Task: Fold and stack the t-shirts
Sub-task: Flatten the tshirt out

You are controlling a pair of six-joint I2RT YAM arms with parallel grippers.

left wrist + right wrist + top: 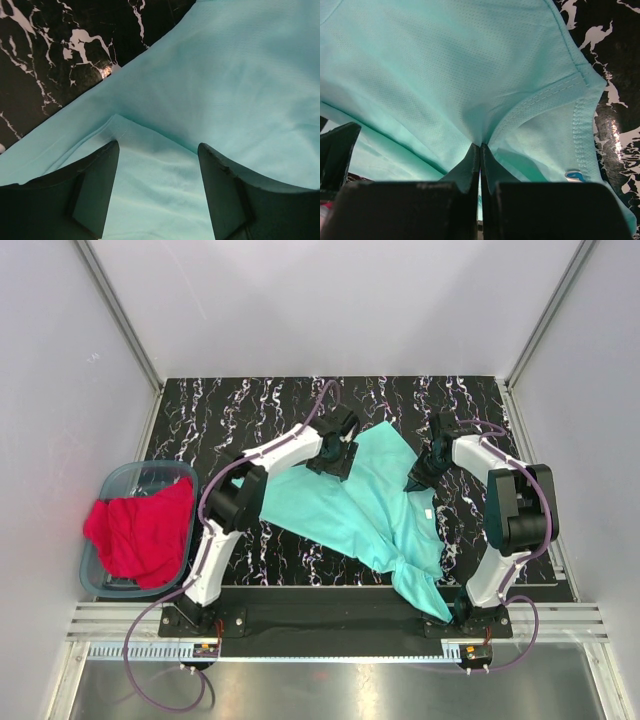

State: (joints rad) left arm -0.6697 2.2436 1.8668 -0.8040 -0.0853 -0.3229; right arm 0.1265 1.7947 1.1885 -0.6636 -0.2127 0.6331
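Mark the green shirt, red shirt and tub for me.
green shirt (345,505), top view, middle of the spread cloth.
red shirt (135,535), top view, middle of the bunched cloth.
tub (128,476), top view, bare far wall.

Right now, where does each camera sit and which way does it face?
Top external: above and behind the arms, looking down at the table; both arms show, plus mint-teal t-shirt and red t-shirt in the tub.
Left wrist: on the left arm, facing down past the open left gripper onto teal cloth.
Right wrist: on the right arm, facing along the right gripper, shut on that shirt.
Shared: all see the mint-teal t-shirt.
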